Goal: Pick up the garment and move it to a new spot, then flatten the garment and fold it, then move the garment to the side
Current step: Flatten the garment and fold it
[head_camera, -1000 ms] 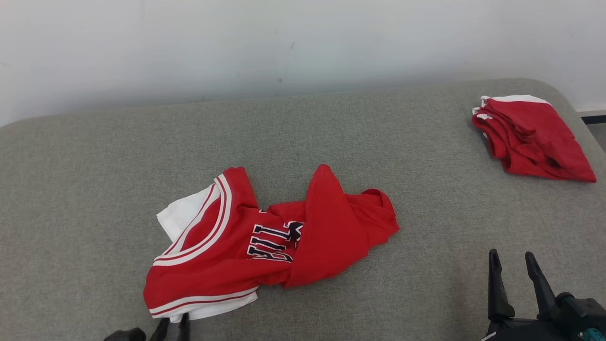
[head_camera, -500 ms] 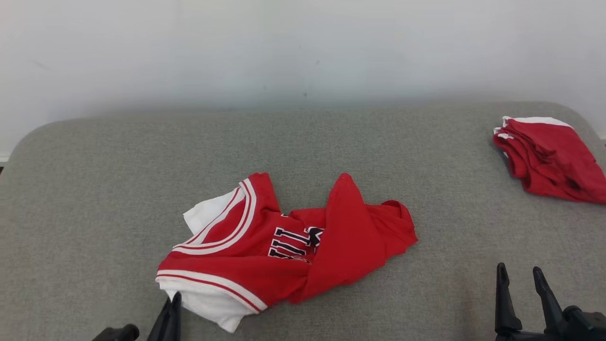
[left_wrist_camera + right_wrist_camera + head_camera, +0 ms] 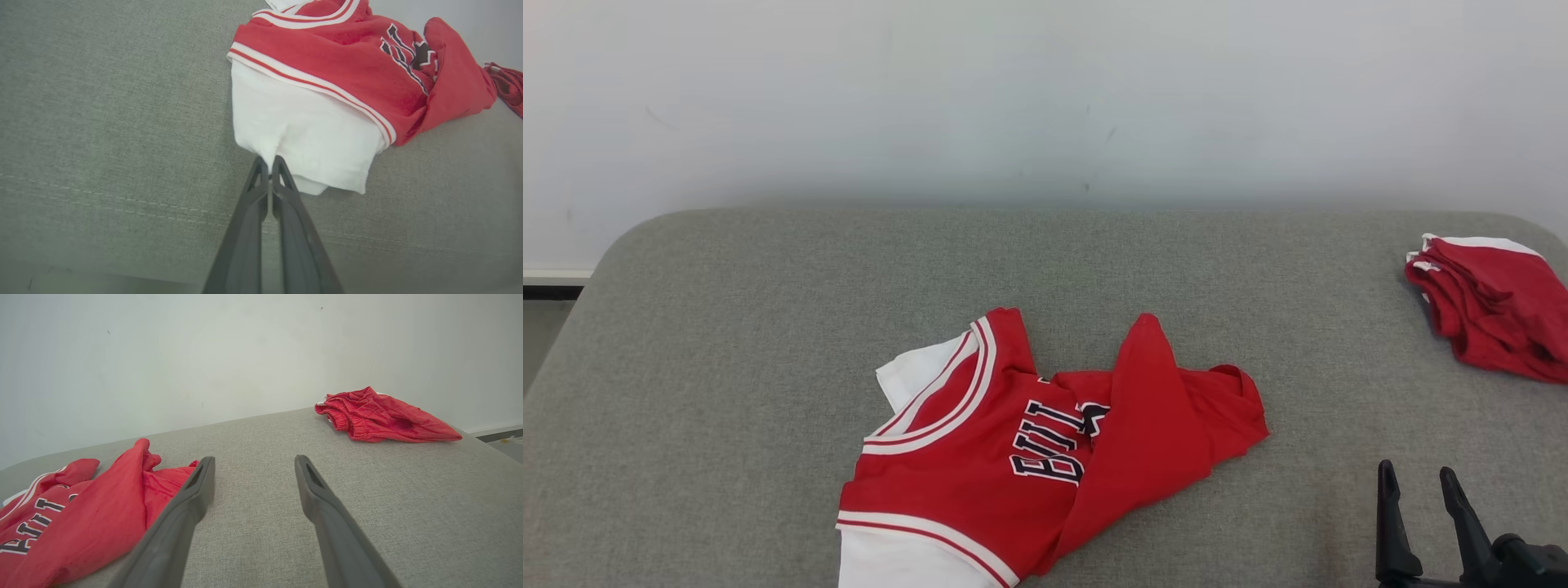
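The garment (image 3: 1013, 457), a red basketball jersey with white-and-red striped trim and dark block lettering (image 3: 1049, 449), lies crumpled at the lower centre of the head view on the grey counter (image 3: 727, 367). A red flap is thrown over its right half and a white panel (image 3: 302, 134) pokes out at its lower left.

In the left wrist view the left claw (image 3: 269, 163) has its fingers pressed together on the near edge of that white panel. The cloth puckers toward the tips, so it looks clamped on the hem.

The jersey looks light, limp and thin, probably a smooth knit that slides easily over the coarse woven cover. It will sag and trail from a single pinch. The banded hem or the armhole trim looks the firmest place to hold, and a second hold on the far edge would likely be needed to spread it flat.

At the lower right of the head view the right claw (image 3: 1417, 482) hovers over bare cloth with its fingers apart, holding nothing. At the far right edge sits a folded red bundle (image 3: 1494, 306), seemingly shorts with a gathered waistband, well apart from the jersey.
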`<state>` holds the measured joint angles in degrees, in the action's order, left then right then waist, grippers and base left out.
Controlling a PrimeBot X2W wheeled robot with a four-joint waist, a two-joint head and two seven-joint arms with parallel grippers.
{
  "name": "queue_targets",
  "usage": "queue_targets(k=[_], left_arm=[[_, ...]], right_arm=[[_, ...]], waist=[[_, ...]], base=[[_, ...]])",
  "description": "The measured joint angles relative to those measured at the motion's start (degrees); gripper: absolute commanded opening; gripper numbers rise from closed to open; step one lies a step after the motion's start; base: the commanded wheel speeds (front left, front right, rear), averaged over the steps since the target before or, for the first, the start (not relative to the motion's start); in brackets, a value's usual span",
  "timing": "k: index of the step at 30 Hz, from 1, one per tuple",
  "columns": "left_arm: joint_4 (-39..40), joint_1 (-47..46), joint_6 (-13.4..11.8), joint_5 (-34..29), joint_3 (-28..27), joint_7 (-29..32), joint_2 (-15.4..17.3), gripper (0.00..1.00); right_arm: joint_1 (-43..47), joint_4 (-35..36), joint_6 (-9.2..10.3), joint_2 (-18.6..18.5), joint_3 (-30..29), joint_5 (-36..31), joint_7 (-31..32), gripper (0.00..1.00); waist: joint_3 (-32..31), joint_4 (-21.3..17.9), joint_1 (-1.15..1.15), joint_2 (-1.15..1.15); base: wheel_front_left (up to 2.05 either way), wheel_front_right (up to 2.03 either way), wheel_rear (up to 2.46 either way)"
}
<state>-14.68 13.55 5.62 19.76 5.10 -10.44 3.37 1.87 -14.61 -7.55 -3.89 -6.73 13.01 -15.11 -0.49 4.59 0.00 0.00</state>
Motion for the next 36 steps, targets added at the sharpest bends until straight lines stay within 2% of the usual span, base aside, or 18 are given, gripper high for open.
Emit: queue_targets(k=[2,3,4,9,15,21,28,36], left_arm=[[-0.3,0.3,-0.3,0.0,0.7,-0.2,-0.1,0.02],[-0.2,0.2,-0.6,0.0,0.9,-0.4,-0.1,0.83],[-0.1,0.1,-0.7,0.0,1.0,-0.8,-0.1,1.00],[2.5,-2.7,-1.6,-0.5,0.0,-3.2,0.0,1.00],[5.9,-8.7,-1.6,-2.6,-1.7,-4.4,1.0,1.00],[5.8,-13.4,-1.5,-4.3,-4.0,-4.6,1.4,1.00],[4.3,-14.4,-0.5,-5.7,-6.0,-4.6,1.1,1.00],[4.3,-15.2,0.2,-6.1,-6.7,-4.6,0.5,1.00]], right_arm=[[0.2,0.0,0.00,-0.1,-0.1,0.0,0.0,1.00],[0.4,0.0,0.00,-0.2,-0.2,0.0,0.0,1.00],[0.5,0.0,0.00,-0.2,-0.2,0.0,0.0,1.00],[0.5,0.1,0.00,-0.2,-0.3,0.0,0.0,1.00],[0.4,0.4,0.00,-0.2,0.4,-0.1,0.0,1.00],[-0.2,0.8,0.00,-0.2,2.2,-0.3,0.0,1.00],[-0.5,0.1,0.00,-0.8,5.5,-0.5,0.0,1.00],[-10.2,-3.7,0.00,-3.9,11.5,-1.2,2.2,1.00]], waist=[[-0.1,0.0,0.00,0.00],[-0.2,0.0,0.00,0.00],[-0.3,-0.1,0.00,0.00],[-0.6,-0.1,0.00,0.00],[-0.7,-0.7,0.00,0.00],[-0.4,-2.1,0.00,0.00],[0.2,-3.4,0.00,0.00],[1.4,-1.2,0.00,0.00]], base=[[0.00,0.00,0.00],[0.00,0.00,0.00],[0.00,0.00,0.00],[0.00,0.00,0.00],[0.00,0.00,0.00],[0.00,0.00,0.00],[0.00,0.00,0.00],[0.00,0.00,0.00]])
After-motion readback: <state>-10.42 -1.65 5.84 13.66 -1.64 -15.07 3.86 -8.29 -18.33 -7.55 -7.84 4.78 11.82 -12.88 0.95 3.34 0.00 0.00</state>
